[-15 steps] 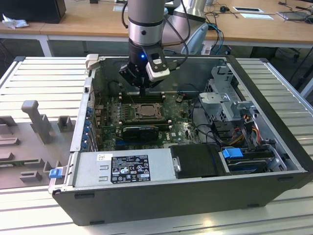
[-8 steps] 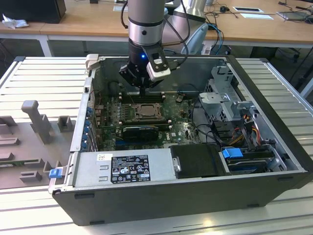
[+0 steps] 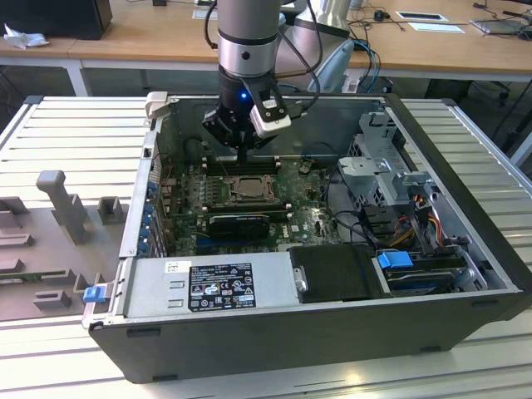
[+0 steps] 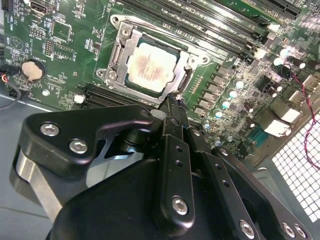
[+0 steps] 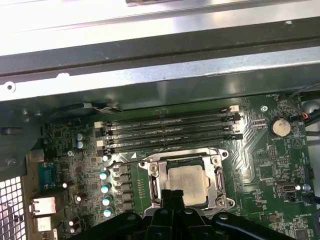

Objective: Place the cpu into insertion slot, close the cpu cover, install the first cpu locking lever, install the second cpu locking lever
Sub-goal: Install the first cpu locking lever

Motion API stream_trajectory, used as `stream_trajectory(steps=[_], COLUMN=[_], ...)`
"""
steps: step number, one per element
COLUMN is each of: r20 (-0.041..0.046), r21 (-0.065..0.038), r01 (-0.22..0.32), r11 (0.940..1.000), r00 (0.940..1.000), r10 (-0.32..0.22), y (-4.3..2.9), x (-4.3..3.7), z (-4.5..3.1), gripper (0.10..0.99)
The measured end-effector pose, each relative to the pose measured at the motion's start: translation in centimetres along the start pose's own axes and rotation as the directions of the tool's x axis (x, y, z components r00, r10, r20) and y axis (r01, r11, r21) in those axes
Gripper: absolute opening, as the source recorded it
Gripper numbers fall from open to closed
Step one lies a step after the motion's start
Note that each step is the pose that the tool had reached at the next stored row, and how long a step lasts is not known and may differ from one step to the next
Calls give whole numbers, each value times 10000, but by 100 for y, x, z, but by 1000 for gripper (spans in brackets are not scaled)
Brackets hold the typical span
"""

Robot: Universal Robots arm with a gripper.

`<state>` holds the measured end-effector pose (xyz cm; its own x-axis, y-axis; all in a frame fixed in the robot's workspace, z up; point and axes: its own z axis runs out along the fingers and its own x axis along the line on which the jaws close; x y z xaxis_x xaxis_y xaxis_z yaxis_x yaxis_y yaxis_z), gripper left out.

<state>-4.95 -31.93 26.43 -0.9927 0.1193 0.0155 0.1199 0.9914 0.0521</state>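
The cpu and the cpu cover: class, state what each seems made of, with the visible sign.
The cpu: pale silver-grey metal top, matt, with dull brownish smears; probably plated metal. The cpu cover: thin grey metal plate, shinier, glinting along its edges; likely stamped steel, though which metal is open.

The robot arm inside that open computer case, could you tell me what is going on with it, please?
The gripper hangs with jaws shut and empty just above the motherboard inside the open case. The cpu sits in the insertion slot, and the cpu cover appears to lie flat around it. The gripper's tip is close to the slot's edge.
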Motion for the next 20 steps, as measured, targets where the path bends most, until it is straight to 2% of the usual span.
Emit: stream_trajectory(steps=[6, 10, 14, 18, 20], r20=[-9, -12, -21, -43, -50], r21=[1, -3, -1, 6, -6], r01=[194, 227, 386, 789, 919], r11=[9998, 9997, 9993, 9969, 9958], r00=[9998, 9997, 9993, 9969, 9958], r10=[-194, -227, -386, -789, -919], y=[-1, -15, -18, -20, -26], x=[7, 125, 152, 160, 209], z=[1, 1, 2, 3, 6], gripper=[106, 106, 106, 106, 106])
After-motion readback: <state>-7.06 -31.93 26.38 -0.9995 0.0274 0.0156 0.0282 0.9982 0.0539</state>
